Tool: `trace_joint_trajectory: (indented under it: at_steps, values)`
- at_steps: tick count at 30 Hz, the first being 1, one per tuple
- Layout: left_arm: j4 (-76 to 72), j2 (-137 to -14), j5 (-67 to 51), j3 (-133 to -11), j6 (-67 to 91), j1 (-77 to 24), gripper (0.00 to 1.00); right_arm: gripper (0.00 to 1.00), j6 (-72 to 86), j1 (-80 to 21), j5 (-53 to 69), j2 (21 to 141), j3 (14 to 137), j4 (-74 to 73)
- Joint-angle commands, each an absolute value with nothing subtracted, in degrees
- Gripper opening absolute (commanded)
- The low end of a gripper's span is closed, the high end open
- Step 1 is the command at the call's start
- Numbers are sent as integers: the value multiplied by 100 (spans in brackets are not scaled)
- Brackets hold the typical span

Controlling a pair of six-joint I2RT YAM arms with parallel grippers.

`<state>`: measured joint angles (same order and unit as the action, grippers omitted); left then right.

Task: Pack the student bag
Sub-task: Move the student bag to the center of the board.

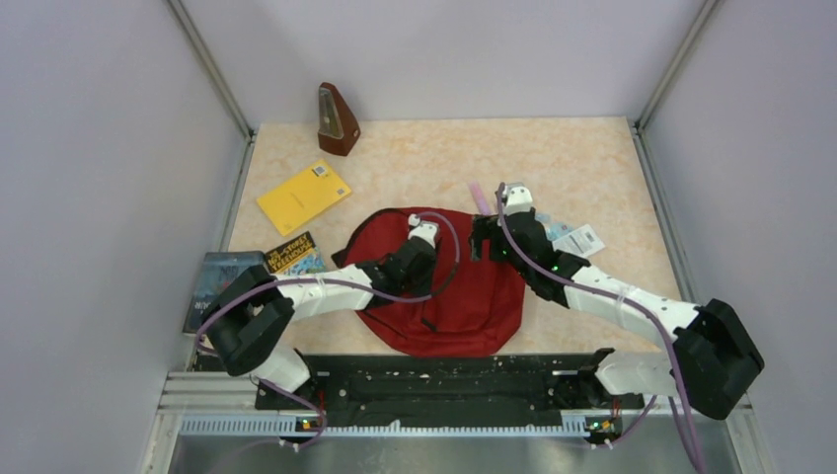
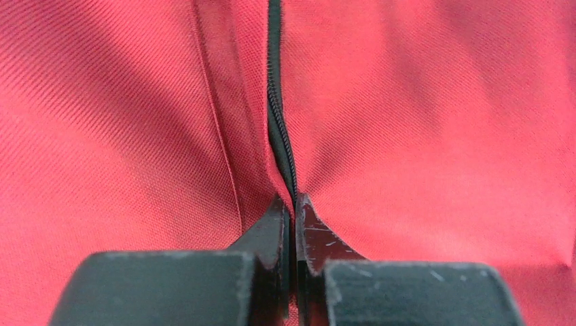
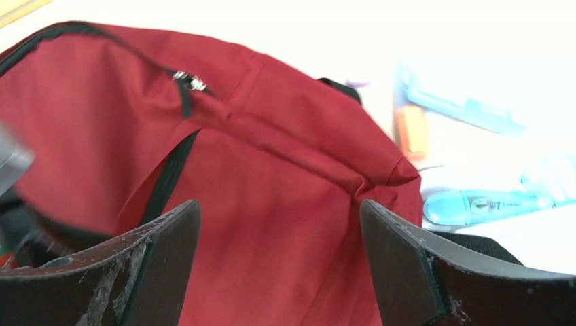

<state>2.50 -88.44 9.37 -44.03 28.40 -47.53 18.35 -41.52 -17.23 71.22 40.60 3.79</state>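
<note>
red student bag (image 1: 474, 301), left end effector (image 2: 294, 204) pinching zipper (image 2: 280, 129)

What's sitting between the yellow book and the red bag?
Nothing. In the top view, only bare table lies between the yellow book and the student bag.

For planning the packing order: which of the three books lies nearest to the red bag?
The small black-and-yellow book; the plain yellow book and the dark book lie farther from the student bag.

Red student bag (image 1: 464, 301), left hand (image 1: 425, 228) atop it, right hand (image 1: 483, 238) at its edge
</note>
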Motion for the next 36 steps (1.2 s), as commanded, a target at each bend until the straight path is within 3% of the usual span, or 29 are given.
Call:
trace_joint_trajectory:
  at_steps: [1,4,6,10,13,16,20,27,36]
  values:
    - [355,-8359,1479,-4280,3996,-5565,0,85,2345,-4192,-2466,6522,3860,-570]
    - [580,-8214,1712,-4394,4573,-5960,3,85,2538,-4193,-2808,6106,3728,-1161]
    - [731,-8124,1816,-4530,4730,-6142,17,86,2565,-4197,-2923,5864,3689,-1485]
    - [1038,-7878,1945,-4832,4701,-6198,55,86,2576,-4193,-3021,5528,3665,-1948]
    - [1321,-7714,2425,-5185,4590,-6191,70,86,2598,-4192,-3024,5416,3650,-2029]
    - [1267,-7695,2962,-5415,4234,-6116,79,86,2653,-4192,-2966,5361,3588,-1948]
    - [1038,-7998,2660,-5675,4175,-5447,79,84,2804,-4192,-2733,5329,3509,-1789]
    - [617,-8796,2313,-6029,4189,-4817,62,82,2765,-4192,-2309,5310,3463,-1626]
    - [627,-9644,2113,-6232,5047,-4652,61,82,2724,-4192,-2299,5286,3408,-1708]
